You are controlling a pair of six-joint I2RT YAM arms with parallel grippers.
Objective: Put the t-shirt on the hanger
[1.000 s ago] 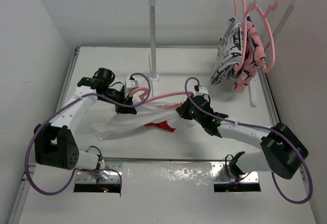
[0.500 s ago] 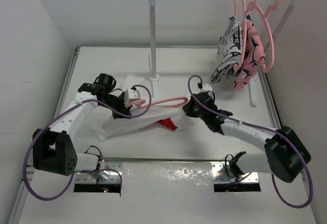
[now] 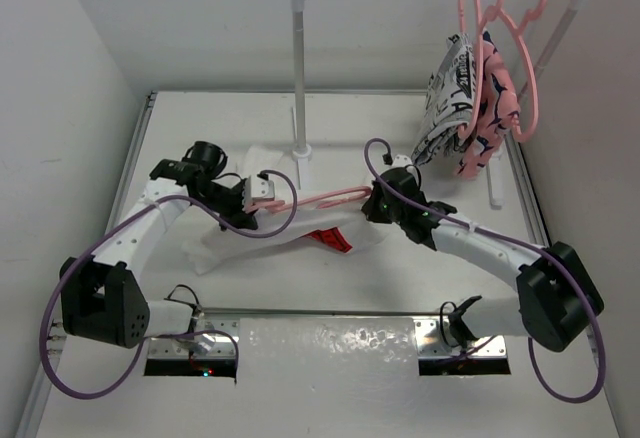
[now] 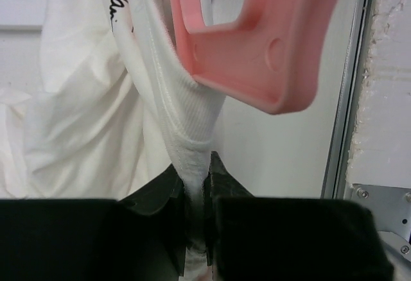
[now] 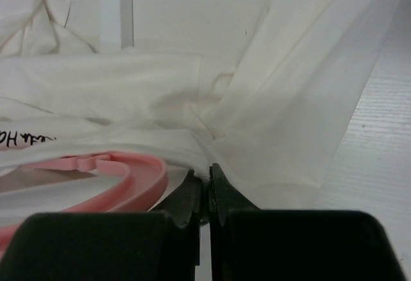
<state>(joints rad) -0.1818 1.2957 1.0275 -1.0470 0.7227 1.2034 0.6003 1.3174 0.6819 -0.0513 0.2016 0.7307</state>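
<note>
While left pincer and right pincer clamp it, white t-shirt stretched, red chest print

Hanger partly inside t-shirt

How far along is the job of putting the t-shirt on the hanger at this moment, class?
Done: the pink hanger looks partly inside the white t-shirt, with one arm under the cloth. In hand: the left jaws pinch the ribbed collar and the right jaws pinch a fold of fabric, both shut. Left: seat both shoulders on the hanger and straighten the shirt.
</note>
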